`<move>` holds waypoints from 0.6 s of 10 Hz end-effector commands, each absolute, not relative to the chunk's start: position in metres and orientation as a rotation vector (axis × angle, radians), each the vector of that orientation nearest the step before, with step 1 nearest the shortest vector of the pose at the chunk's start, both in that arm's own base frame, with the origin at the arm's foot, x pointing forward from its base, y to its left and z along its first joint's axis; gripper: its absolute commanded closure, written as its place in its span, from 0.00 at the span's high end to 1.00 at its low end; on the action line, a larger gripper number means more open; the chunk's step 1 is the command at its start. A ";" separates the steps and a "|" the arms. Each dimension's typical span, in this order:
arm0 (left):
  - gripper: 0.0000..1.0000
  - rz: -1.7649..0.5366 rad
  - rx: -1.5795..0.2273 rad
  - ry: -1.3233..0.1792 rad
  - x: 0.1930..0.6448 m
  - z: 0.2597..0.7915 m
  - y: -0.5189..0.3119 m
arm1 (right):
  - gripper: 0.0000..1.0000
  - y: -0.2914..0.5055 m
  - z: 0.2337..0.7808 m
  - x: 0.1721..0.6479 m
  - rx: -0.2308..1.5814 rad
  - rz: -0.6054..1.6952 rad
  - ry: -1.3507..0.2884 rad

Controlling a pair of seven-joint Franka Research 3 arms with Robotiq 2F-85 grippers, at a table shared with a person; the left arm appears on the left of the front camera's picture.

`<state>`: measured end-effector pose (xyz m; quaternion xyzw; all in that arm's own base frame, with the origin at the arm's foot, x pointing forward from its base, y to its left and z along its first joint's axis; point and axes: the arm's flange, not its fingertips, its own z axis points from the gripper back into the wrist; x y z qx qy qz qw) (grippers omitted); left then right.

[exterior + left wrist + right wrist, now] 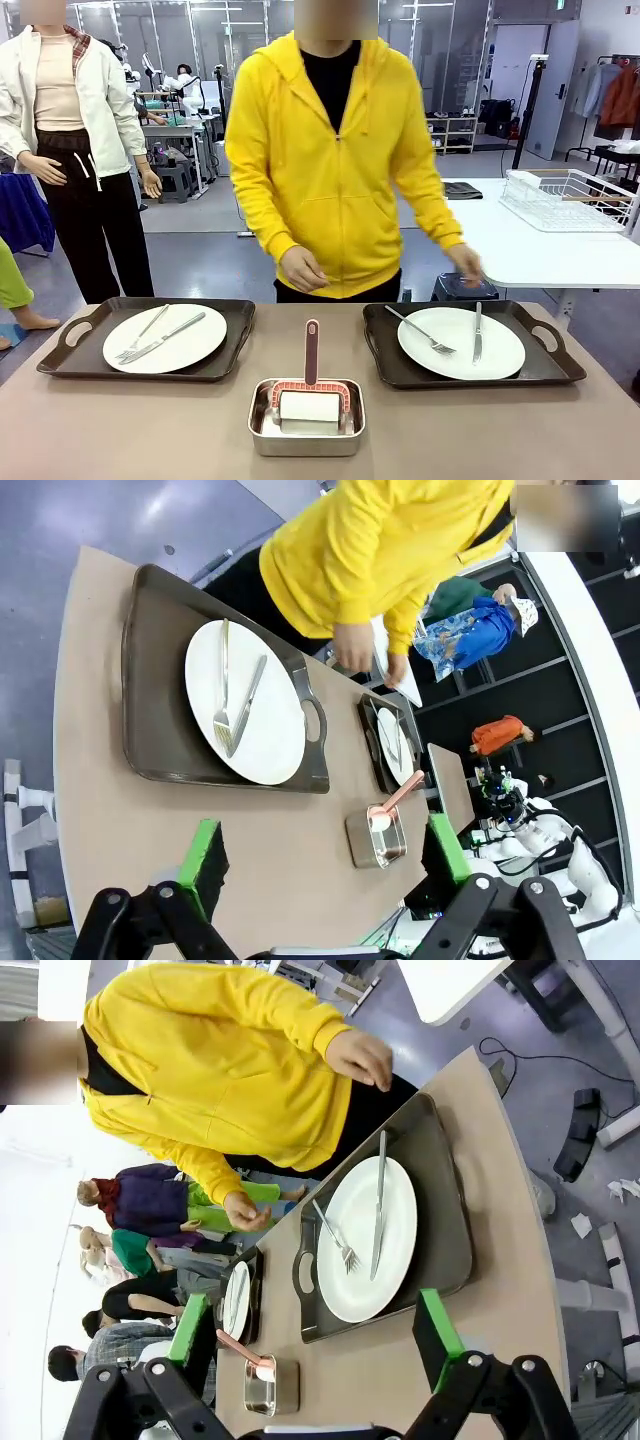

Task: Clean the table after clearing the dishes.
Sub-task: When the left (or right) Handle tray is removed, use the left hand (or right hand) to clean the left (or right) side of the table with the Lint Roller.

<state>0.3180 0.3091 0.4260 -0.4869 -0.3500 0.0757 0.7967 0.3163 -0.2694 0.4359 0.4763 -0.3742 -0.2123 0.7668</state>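
Plates (pixel 200 347) (pixel 500 356) — two, one per tray (pixel 238 318), each with fork (pixel 420 330), knife (pixel 477 332) — left fingers (pixel 203 858), right fingers (pixel 437 1335) apart.

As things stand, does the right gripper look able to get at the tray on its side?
Probably yes: the right gripper hangs open facing the tray, with nothing between them. Only the person's hand hovers near the tray's far edge.
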 end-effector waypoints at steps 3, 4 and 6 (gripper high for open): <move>1.00 0.152 -1.055 -0.757 0.316 0.427 0.310 | 1.00 -0.271 0.439 0.319 1.038 -0.453 -0.816; 1.00 0.152 -1.055 -0.757 0.316 0.427 0.310 | 1.00 -0.271 0.439 0.319 1.038 -0.453 -0.816; 1.00 0.152 -1.055 -0.757 0.316 0.427 0.310 | 1.00 -0.271 0.439 0.319 1.038 -0.453 -0.816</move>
